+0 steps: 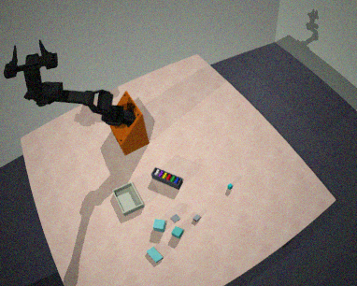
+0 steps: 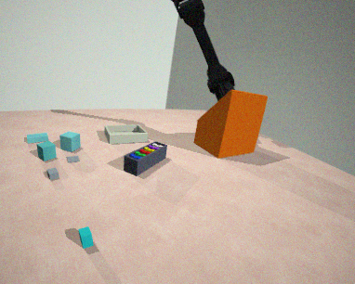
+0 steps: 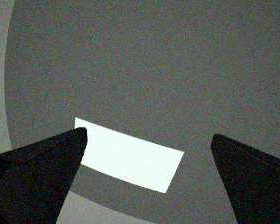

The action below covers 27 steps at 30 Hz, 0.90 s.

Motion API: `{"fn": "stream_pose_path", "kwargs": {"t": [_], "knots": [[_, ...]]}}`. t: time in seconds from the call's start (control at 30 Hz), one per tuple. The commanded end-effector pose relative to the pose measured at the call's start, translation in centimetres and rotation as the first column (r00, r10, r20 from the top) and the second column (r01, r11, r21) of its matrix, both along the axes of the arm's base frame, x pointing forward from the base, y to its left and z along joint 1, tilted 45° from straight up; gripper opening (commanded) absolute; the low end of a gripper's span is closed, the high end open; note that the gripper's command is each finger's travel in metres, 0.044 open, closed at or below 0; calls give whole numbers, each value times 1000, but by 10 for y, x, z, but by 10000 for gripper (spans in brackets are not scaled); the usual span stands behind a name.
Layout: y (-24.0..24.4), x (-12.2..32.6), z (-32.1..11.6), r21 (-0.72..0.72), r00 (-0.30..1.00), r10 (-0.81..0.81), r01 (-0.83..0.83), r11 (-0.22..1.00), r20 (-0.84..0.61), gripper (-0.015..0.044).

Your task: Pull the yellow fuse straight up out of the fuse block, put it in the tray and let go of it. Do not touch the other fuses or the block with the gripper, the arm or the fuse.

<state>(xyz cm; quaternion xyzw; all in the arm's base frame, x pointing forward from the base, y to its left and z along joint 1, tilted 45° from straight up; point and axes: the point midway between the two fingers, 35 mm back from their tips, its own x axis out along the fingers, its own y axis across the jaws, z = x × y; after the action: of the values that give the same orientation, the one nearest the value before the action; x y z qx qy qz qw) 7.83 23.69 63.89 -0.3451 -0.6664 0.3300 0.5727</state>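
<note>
Yellow fuse [image 1: 165, 176] sits in its slot in the dark fuse block [image 1: 167, 178], in a row with the other colored fuses, on the pink table [image 1: 249, 140]. It is very small, so I can only just make out its color. My gripper [image 1: 29, 55] is way up high and far from the block, with its two fingers [image 1: 14, 53] pointing up and spread wide, and nothing is between them. From the wrist view I see my two dark fingers far apart, with only a gray wall and a bright white patch [image 3: 127, 156] past them. My arm [image 1: 77, 98] bends up from an orange box [image 1: 130, 126] near the back of the table. The pale green tray [image 1: 127, 198] lies just beside the fuse block, not touching it. Some teal cubes [image 1: 159, 225] and little gray blocks [image 1: 175, 218] lie near the tray, and one tiny teal piece [image 1: 230, 186] sits off by itself.
</note>
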Motion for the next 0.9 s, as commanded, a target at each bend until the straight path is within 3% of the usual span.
{"fn": "stream_pose_path", "kwargs": {"t": [0.0, 0.37, 0.63, 0.87], "knots": [[-1, -2, 1, 4, 1000, 3, -3, 1000, 2, 374], [-90, -108, 42, 275, 959, 167, -228, 934, 229, 85], [-200, -163, 54, 495, 886, 218, -416, 763, 409, 74], [-308, -176, 45, 660, 832, 192, -534, 528, 520, 74]]}}
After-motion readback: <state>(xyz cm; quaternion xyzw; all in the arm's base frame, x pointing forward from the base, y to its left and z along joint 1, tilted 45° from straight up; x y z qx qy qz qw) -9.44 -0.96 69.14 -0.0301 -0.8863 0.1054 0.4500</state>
